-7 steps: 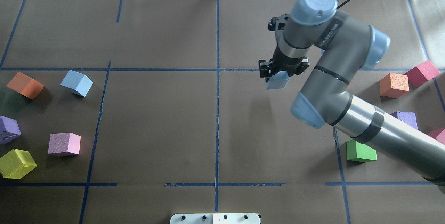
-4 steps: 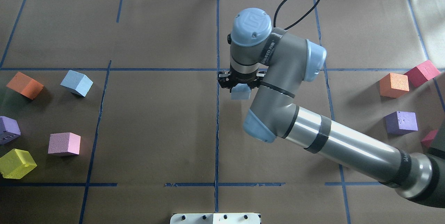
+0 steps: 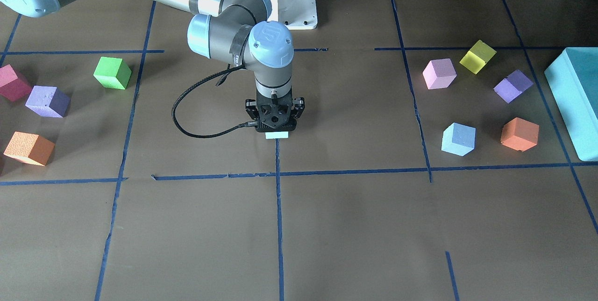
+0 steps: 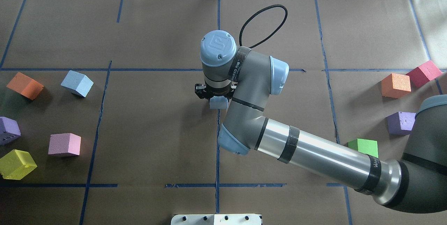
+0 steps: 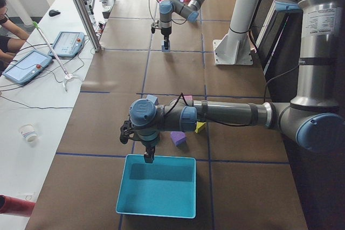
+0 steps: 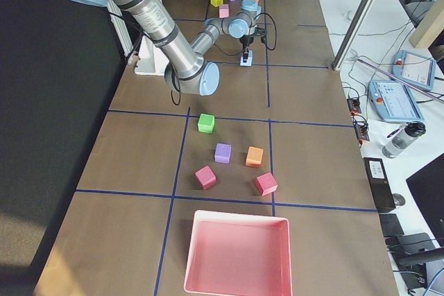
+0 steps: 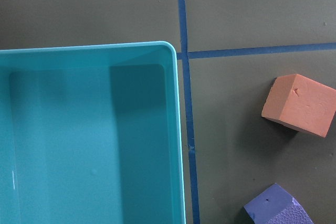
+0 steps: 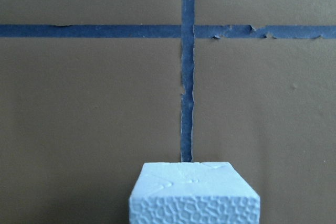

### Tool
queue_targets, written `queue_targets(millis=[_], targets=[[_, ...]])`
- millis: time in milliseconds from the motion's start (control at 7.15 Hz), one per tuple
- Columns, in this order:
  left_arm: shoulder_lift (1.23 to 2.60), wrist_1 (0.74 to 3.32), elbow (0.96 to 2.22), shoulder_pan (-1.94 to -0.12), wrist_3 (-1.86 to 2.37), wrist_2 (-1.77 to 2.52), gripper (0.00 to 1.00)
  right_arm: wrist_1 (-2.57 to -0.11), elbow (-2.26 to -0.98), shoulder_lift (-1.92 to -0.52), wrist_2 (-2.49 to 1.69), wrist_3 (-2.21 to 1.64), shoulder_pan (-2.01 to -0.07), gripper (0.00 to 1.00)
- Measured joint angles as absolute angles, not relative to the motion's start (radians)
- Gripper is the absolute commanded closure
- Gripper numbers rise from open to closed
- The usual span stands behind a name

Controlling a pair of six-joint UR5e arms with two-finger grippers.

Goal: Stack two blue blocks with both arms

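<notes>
1. Left gripper (image 5: 149, 158) hangs over turquoise box (image 5: 161, 189), far left end; prob parked clear of the work area. Open or closed: can't tell
2. Loose blue block (image 4: 77, 83) sits on table in left zone, just beside orange cube (image 4: 25, 85). Untouched, likely the left arm's pick
3. Right gripper (image 4: 214, 96) is clamped on other blue block (image 4: 219, 103), low over centre tape line (image 4: 217, 169). Prob the mid spot so both arms reach. Whether it touches table: unclear
</notes>
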State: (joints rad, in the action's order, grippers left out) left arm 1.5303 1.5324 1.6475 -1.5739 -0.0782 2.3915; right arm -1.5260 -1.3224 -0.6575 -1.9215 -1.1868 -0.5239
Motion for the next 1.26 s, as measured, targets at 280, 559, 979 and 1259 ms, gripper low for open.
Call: queue_targets(millis=[280,559,979,1259], targets=[[1.530,1.532,1.651,-1.574,-0.078,2.391,0.00,-1.521,-1.321,-0.658,-1.921,-1.202,-0.522,0.00],[1.531,1.532,1.655,-1.574,-0.078,2.391,0.00,-1.518,-1.323,-0.658,-1.921,-1.205,-0.522,0.00],[1.532,1.532,1.657,-1.573,-0.077,2.391,0.00,-1.558,-1.425,-0.661,-1.960,-1.207,-0.574,0.00],[1.536,1.538,1.660,-1.571,-0.076,2.391,0.00,-1.733,-1.621,-0.666,-1.999,-1.202,-0.635,0.00]])
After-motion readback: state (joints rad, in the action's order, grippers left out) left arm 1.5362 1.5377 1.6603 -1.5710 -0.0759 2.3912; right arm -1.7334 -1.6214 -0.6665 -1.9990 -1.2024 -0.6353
